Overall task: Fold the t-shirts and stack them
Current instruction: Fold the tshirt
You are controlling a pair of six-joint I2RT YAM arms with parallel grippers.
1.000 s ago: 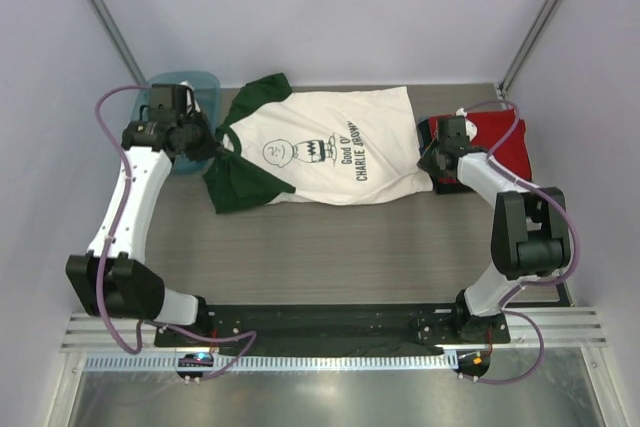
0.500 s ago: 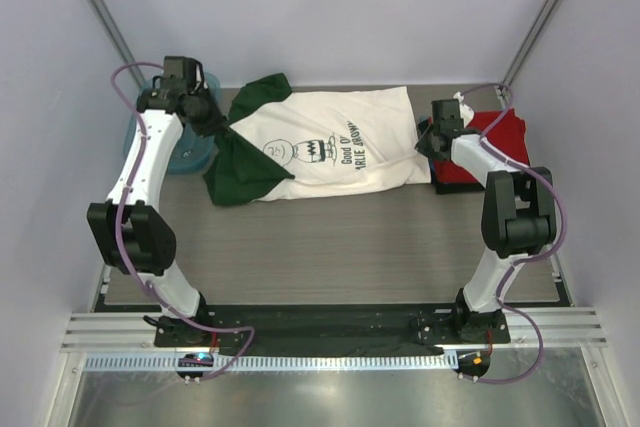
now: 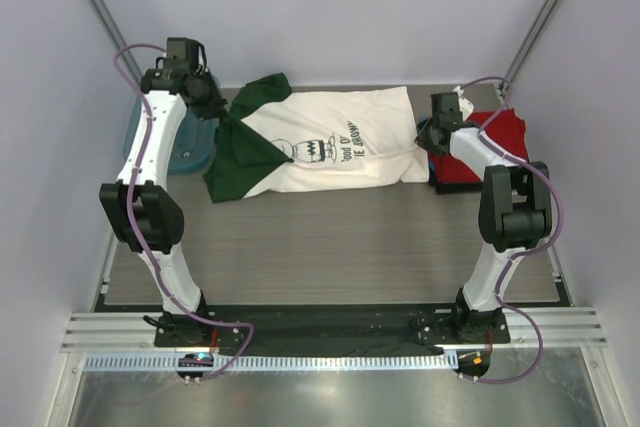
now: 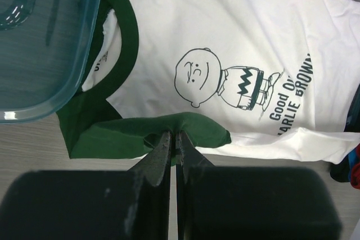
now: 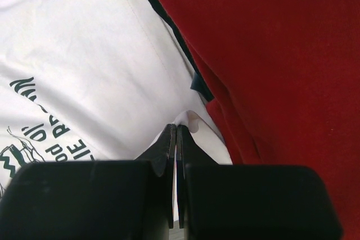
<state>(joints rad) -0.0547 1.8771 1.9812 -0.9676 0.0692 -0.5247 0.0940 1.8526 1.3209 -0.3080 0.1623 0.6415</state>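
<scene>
Your left claw (image 4: pixel 173 139) pinches the green sleeve (image 4: pixel 146 130) of the white t-shirt (image 4: pixel 236 32), which lies ahead of it, teal tub (image 4: pixel 39 43) to its left. Your right claw (image 5: pixel 175 133) is pressed together on that shirt's white hem, red t-shirt (image 5: pixel 270 54) just right of it.

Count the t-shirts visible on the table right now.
2 clearly: the white t-shirt mid-table, and the red t-shirt folded at its right. Under the red one, dark cloth may be more shirts, mostly hidden.
</scene>
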